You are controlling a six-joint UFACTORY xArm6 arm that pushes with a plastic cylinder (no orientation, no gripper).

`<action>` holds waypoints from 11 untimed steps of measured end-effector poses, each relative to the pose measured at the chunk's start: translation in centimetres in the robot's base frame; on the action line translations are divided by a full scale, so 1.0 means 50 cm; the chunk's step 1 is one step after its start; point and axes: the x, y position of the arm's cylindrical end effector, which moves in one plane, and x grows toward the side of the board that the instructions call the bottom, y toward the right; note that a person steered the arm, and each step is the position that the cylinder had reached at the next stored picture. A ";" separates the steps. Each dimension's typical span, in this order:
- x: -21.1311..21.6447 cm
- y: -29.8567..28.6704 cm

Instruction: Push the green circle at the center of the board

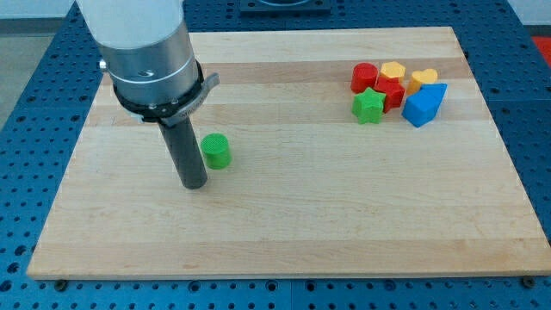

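Observation:
The green circle (216, 151) is a small green cylinder on the left half of the wooden board (284, 224). My tip (194, 184) stands on the board just to the left of and slightly below the green circle, very close to it. I cannot tell whether the rod touches it. The rod comes down from the grey arm at the view's upper left.
A cluster of blocks sits at the view's upper right: a red cylinder (364, 76), a yellow block (393, 71), an orange heart (423, 79), a red block (392, 93), a green star (368, 106) and a blue block (425, 105).

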 end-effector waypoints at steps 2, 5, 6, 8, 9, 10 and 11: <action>-0.085 0.047; -0.179 0.065; -0.160 0.065; -0.115 0.076; -0.149 0.095; -0.155 0.128; -0.170 0.142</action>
